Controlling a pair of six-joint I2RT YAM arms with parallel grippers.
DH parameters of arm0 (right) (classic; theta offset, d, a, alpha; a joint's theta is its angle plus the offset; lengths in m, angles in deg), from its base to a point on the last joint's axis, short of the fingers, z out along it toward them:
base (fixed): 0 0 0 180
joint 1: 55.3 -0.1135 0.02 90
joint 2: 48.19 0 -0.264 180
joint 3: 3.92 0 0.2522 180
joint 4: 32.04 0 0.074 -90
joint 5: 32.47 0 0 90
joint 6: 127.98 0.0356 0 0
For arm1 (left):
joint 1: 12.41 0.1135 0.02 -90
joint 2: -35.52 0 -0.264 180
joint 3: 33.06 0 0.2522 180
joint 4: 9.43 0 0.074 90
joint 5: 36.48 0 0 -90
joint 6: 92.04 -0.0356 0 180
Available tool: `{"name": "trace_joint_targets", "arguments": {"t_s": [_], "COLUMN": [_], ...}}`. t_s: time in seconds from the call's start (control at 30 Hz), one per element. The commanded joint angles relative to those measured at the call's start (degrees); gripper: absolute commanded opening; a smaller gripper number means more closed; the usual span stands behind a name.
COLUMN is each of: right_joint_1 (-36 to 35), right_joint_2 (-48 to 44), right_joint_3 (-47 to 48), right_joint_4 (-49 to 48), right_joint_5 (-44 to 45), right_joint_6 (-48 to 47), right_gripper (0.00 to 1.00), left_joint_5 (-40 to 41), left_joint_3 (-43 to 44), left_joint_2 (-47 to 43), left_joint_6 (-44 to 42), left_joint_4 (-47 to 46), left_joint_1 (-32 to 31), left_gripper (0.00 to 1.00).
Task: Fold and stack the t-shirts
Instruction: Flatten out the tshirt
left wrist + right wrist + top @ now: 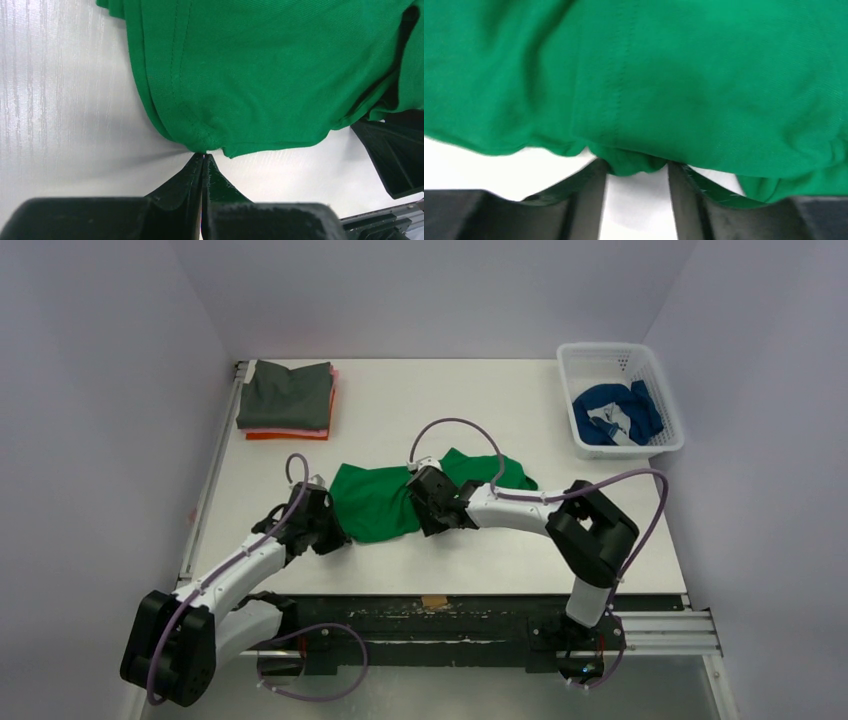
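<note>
Green t-shirt [372, 502] is lying bunched in the middle of the table [400, 400], left gripper [204, 159] pinching its near-left hem tip, right gripper [637, 170] straddling a near-edge fold, jaws apart; likely the spreading step, next calling for a right pinch, then pulling flat.

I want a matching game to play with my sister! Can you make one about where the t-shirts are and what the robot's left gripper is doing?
Things:
1. green t-shirt
2. blue t-shirt
3. dark grey t-shirt
4. left gripper

Places or states:
A. inside the white basket
B. on top of the folded pile at the far left corner
C. crumpled in the middle of the table
D. shut on a green hem

Pairs: 1-C, 2-A, 3-B, 4-D.
</note>
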Motion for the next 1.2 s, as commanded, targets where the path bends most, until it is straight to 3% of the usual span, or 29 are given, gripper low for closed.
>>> {"name": "trace_joint_targets", "arguments": {"t_s": [0.0,0.13,0.37,0.57,0.77,0.97,1.17], "right_joint_1": [-0.27,-0.27,0.46,4.53,10.16,11.15,11.86], "right_joint_2": [1.28,-1.78,-16.97,-32.65,-43.56,-49.49,-49.21], "right_joint_3": [0.19,-2.56,-8.73,-13.99,-13.37,-13.79,-15.76], "right_joint_4": [2.78,0.94,-1.48,-4.66,-5.11,-1.67,3.18], "right_joint_5": [8.45,10.23,20.94,26.63,32.19,35.91,38.21], "right_joint_6": [5.15,8.25,10.20,6.86,0.95,-0.69,3.07], "right_gripper": [0.36,0.00,0.00,0.00,0.00,0.00,0.00], "left_joint_5": [1.26,2.23,5.94,7.62,10.99,12.13,10.99], "left_joint_3": [1.26,2.12,5.05,8.61,13.12,11.29,9.19], "left_joint_2": [-1.28,-2.80,-8.82,-12.57,-15.45,-10.11,-2.14], "left_joint_6": [-0.65,-0.99,-2.08,-2.31,-3.00,-1.52,-0.93], "left_joint_4": [-0.30,1.09,5.68,8.11,13.00,15.00,12.66], "left_joint_1": [-0.16,-0.19,-0.18,-0.04,-0.09,-0.07,-0.08], "left_gripper": [0.00,0.00,0.00,0.00,0.00,0.00,0.01]}}
